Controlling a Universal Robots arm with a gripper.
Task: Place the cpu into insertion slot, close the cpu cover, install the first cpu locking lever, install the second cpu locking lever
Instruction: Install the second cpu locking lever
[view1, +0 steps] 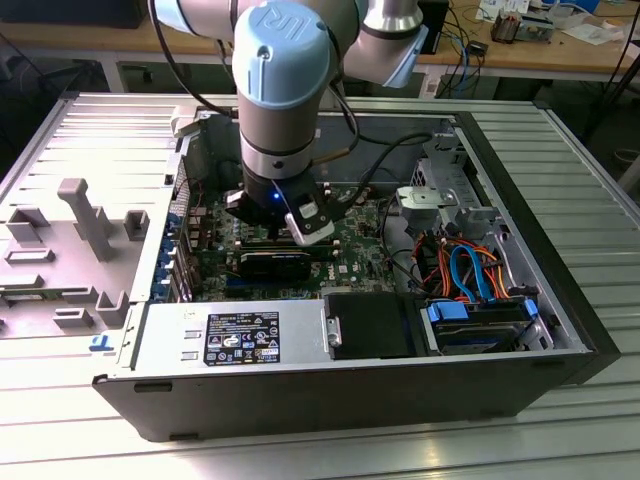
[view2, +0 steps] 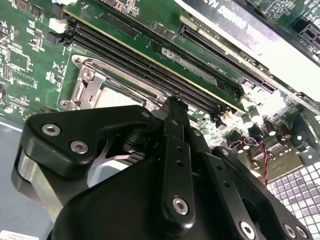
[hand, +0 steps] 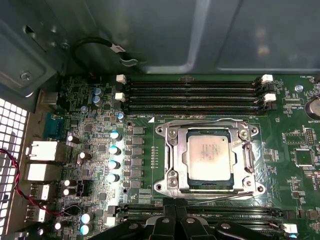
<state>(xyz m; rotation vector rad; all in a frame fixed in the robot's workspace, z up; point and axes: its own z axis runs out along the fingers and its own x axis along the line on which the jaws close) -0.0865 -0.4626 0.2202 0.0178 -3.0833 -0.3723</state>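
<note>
The cpu (hand: 210, 159), a flat silvery-grey square, lies in the insertion slot (hand: 159, 187) on the green board. The cpu cover (hand: 172, 165), a thin metal frame, lies flat around it. One thin wire lever (hand: 210, 120) runs along the socket's side by the memory slots. Another lever (hand: 235, 196) runs along the opposite side, close to my fingers. My gripper (hand: 177, 217) hangs low at that edge, fingers shut together with nothing visibly between them. In the second wrist view the gripper (view2: 172, 102) tip stands beside the socket (view2: 90, 85). In the exterior view the gripper (view1: 290, 225) is down inside the computer case.
Long black memory slots (hand: 195, 92) flank the socket on both sides. Capacitors (hand: 115, 150) and rear ports (hand: 42, 150) stand beside it. The case holds a power supply (view1: 230, 335), a black drive box (view1: 370, 325) and blue and orange cables (view1: 470, 270). A grey fixture (view1: 90, 215) lies outside.
</note>
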